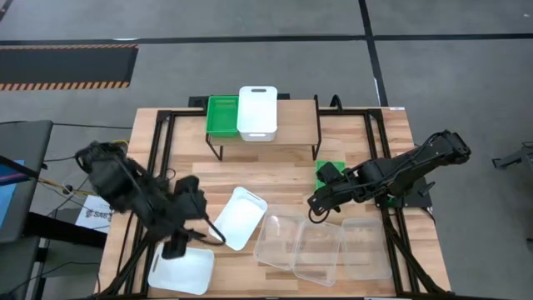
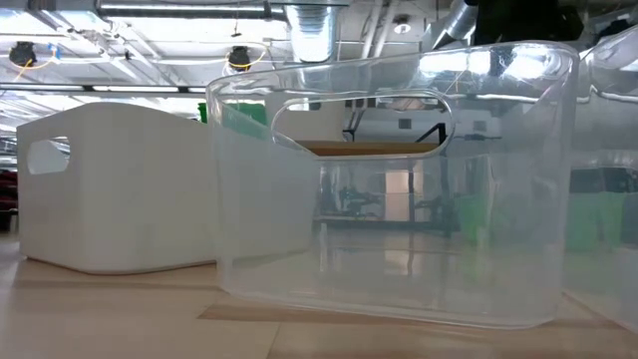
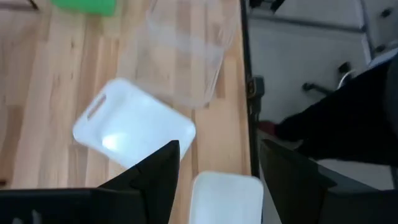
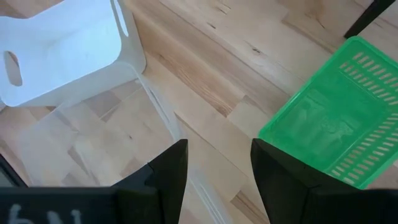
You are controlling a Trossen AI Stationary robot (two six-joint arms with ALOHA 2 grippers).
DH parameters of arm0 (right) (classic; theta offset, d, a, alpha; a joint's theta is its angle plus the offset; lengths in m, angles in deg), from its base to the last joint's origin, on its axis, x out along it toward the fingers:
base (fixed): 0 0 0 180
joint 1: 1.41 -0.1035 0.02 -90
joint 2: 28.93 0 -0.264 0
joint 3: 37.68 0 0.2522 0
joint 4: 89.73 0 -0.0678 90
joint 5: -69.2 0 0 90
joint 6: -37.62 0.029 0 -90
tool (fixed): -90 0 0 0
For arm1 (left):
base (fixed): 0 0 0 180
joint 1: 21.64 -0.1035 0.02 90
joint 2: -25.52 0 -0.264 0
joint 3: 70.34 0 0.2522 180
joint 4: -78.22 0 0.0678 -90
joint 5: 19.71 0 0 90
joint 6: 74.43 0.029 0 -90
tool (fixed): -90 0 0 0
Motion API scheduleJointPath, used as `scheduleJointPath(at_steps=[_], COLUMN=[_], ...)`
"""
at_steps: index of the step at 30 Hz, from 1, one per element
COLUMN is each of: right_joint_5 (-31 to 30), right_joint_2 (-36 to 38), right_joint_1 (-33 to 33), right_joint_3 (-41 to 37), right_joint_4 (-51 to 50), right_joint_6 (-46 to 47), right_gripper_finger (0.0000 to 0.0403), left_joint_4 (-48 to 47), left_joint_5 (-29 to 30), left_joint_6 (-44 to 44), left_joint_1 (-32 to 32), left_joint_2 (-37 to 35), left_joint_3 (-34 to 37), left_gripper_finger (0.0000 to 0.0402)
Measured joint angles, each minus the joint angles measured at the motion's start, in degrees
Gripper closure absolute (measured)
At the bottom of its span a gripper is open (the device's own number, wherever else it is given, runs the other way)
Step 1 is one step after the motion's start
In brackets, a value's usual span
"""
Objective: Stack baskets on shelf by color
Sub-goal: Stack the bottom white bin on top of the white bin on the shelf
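On the shelf [image 1: 296,117] at the table's far side stand a green basket [image 1: 221,117] and a white basket [image 1: 257,112] side by side. A white basket [image 1: 241,218] lies askew on the table. Another white basket [image 1: 181,271] sits at the near left corner. Clear baskets [image 1: 321,246] stand in a row along the near edge. A second green basket [image 1: 331,172] rests on the table under my right arm. My left gripper [image 1: 177,246] hovers open above the near-left white basket [image 3: 227,196]. My right gripper [image 4: 217,180] hangs open between a clear basket [image 4: 93,143] and the green basket [image 4: 336,130].
The table's black frame rails [image 1: 158,158] run along both sides. The near right edge [image 3: 245,124] drops to the floor. Bare planks lie between the shelf and the loose baskets. In the low view a clear basket [image 2: 399,199] and a white one [image 2: 120,189] stand close to the camera.
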Motion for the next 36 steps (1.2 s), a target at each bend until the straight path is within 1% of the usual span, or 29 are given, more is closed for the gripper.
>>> scheduleJointPath(at_steps=[4,8,12,14,18,21,25,31,36], right_joint_5=[0.0,0.0,1.2,3.2,8.0,9.2,9.2,9.2,9.2], right_joint_2=[-0.4,-2.1,-5.2,-6.7,-9.6,-10.7,-10.8,-9.6,-9.2], right_joint_1=[0.0,0.0,0.0,0.0,0.0,-0.4,-1.1,-1.9,-1.9], right_joint_3=[0.0,0.0,0.0,0.0,0.0,0.0,0.0,0.1,0.0], right_joint_4=[0.0,0.8,3.8,5.7,9.0,10.1,10.4,10.5,10.9], right_joint_6=[0.6,1.0,2.3,1.5,0.2,0.2,1.2,2.0,2.0], right_gripper_finger=[0.0202,0.0202,0.0202,0.0202,0.0202,0.0202,0.0202,0.0202,0.0202], left_joint_4=[1.1,4.3,7.7,9.8,14.0,17.4,22.7,31.0,37.6], left_joint_5=[0.0,-2.0,-2.4,-0.4,7.9,10.8,9.9,6.5,4.2], left_joint_6=[-4.8,-9.7,-18.8,-23.8,-39.8,-49.5,-59.9,-69.8,-71.9], left_joint_1=[3.5,7.7,12.0,14.3,17.6,18.3,17.5,15.6,14.1], left_joint_2=[0.0,0.0,0.1,0.1,0.1,0.1,0.1,0.3,0.3], left_joint_3=[6.9,14.8,21.6,24.2,29.8,34.3,40.5,49.9,54.5], left_gripper_finger=[0.0193,0.0193,0.0193,0.0193,0.0193,0.0193,0.0193,0.0193,0.0193])
